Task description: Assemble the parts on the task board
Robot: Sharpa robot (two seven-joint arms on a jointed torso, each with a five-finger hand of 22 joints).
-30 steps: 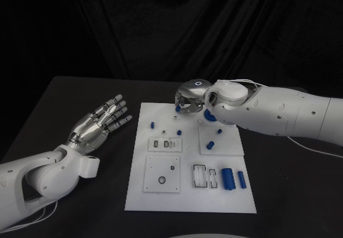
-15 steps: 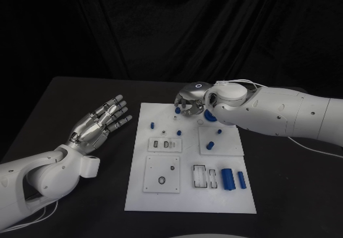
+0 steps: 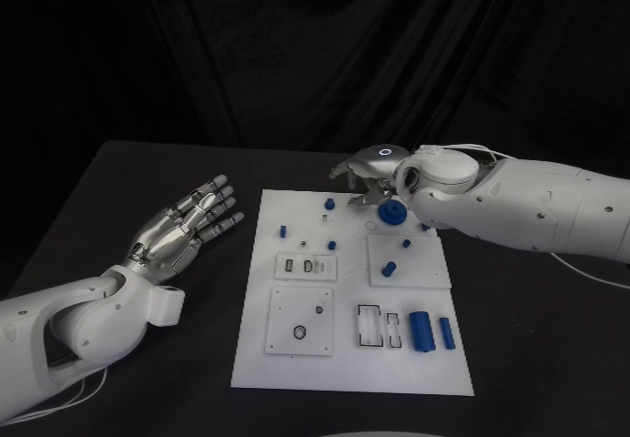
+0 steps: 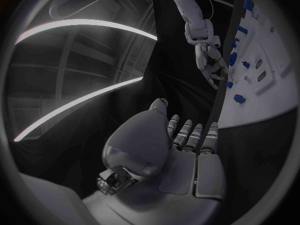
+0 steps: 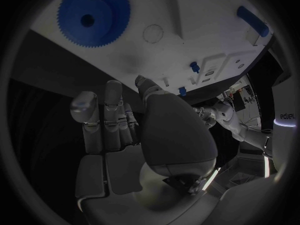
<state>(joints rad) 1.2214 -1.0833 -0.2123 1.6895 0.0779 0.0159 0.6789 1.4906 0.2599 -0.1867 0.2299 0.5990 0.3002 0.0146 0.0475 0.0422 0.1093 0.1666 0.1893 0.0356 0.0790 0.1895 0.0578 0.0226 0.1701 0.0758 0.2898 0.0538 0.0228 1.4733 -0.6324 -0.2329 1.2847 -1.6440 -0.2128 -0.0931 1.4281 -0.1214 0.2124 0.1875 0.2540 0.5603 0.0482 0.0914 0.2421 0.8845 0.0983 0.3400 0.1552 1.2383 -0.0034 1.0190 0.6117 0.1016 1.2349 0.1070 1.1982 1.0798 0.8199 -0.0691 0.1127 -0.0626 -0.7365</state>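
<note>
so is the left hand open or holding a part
Open: the left hand lies palm up beside the task board, fingers spread, nothing in it.

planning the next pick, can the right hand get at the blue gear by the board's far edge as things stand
Probably yes: the right hand hovers empty beside the blue gear, fingers apart, and nothing lies between them on the task board.

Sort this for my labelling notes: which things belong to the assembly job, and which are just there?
Job: task board; blue gear; blue pegs; blue cylinders; right hand.
Just there: black table; black curtain; left hand, holding nothing.
</note>
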